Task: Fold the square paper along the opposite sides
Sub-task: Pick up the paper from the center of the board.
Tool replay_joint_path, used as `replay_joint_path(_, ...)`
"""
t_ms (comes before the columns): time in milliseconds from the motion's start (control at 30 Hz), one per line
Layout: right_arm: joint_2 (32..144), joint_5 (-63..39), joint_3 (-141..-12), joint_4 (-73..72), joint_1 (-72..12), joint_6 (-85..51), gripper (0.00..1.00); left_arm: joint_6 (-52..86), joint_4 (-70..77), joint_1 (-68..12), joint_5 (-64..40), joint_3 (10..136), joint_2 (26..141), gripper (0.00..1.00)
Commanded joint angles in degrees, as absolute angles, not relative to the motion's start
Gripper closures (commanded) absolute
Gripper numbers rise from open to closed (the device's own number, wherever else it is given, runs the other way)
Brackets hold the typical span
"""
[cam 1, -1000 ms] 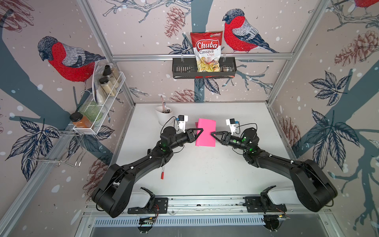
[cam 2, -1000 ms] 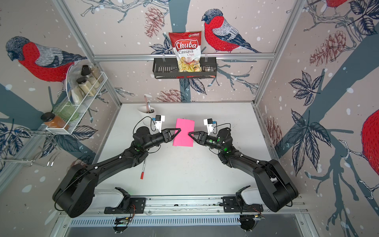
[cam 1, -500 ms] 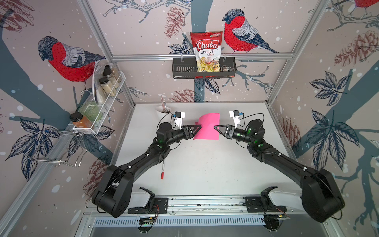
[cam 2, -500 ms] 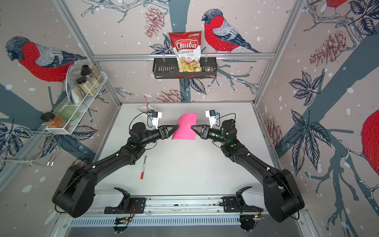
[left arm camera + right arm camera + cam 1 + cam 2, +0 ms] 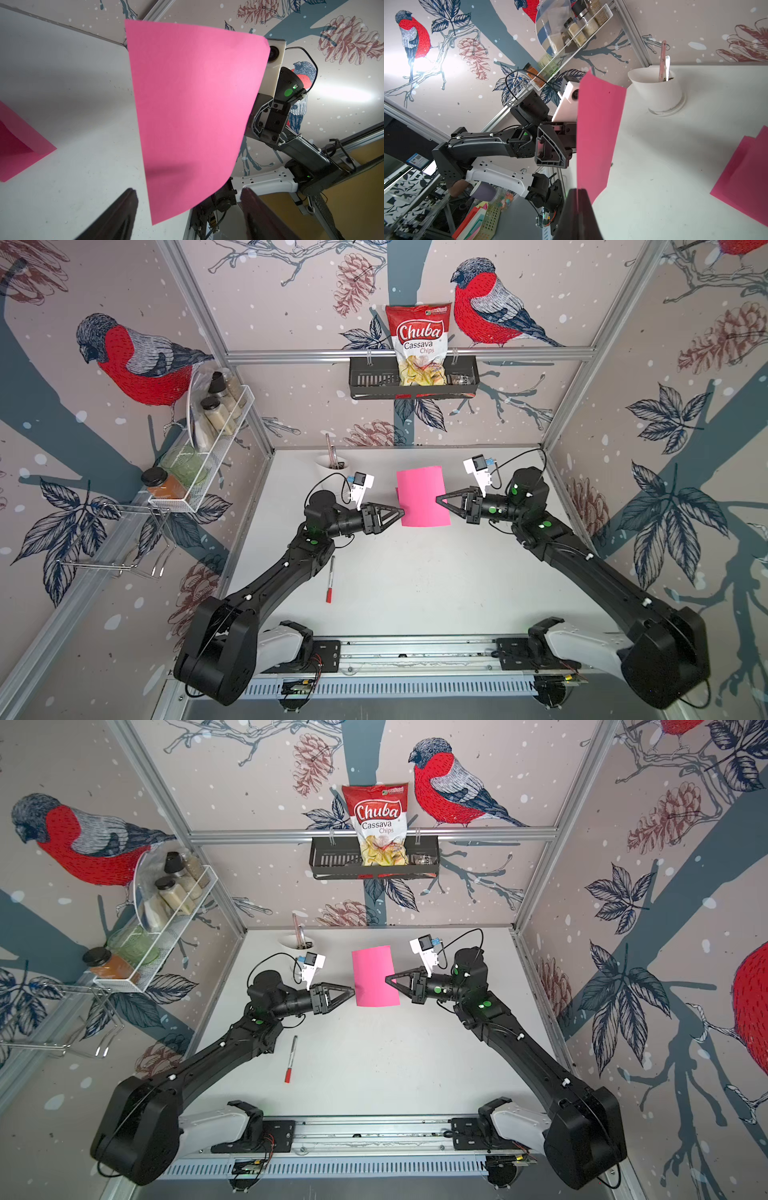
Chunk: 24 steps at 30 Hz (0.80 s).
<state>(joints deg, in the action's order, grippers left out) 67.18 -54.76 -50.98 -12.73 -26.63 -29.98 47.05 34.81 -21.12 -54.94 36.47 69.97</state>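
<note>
**While the right hand clenched the pink sheet, the left stood released**

Where the two black arms met over the far middle of the white tabletop (image 5: 415, 593), the thin pink paper sheet (image 5: 422, 497) hung lifted clear of the surface, slightly bowed. The right hand (image 5: 578, 191) was clamped on one side edge of it, its fingertips pressed together with the paper between them. The left hand (image 5: 189, 191) was released: its dark fingers (image 5: 124, 207) stood spread wide, and the sheet's opposite edge hung in the gap with neither finger on it. In both top views that hand's tip sat just beside the sheet. A second pink paper (image 5: 747, 176) lay on the tabletop below. A red-capped marker pen (image 5: 330, 578) lay nearer the left arm, well apart from the sheet.
</note>
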Motion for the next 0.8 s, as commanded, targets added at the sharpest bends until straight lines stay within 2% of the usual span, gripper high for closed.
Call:
replay_joint_path(0, 67.0, -57.5, -51.5, -13.1, -27.3, -29.4, 1.0, 51.3, 44.2, -20.7, -59.0, 35.6, 70.7, 0.18)
replay_joint_path(233, 67.1, -55.6, -49.9, -12.9, -27.2, -29.5, 1.0, 55.5, 52.1, -20.7, -60.5, 34.7, 71.4, 0.19)
replay_joint_path(500, 67.3, -54.9, -49.7, -10.4, -26.0, -27.9, 1.0, 53.4, 48.7, -20.6, -59.8, 34.7, 69.9, 0.44)
replay_joint_path(767, 66.6, -54.8, -49.7, -8.9, -24.9, -27.2, 1.0, 51.6, 46.0, -20.3, -59.4, 34.5, 69.2, 0.52)
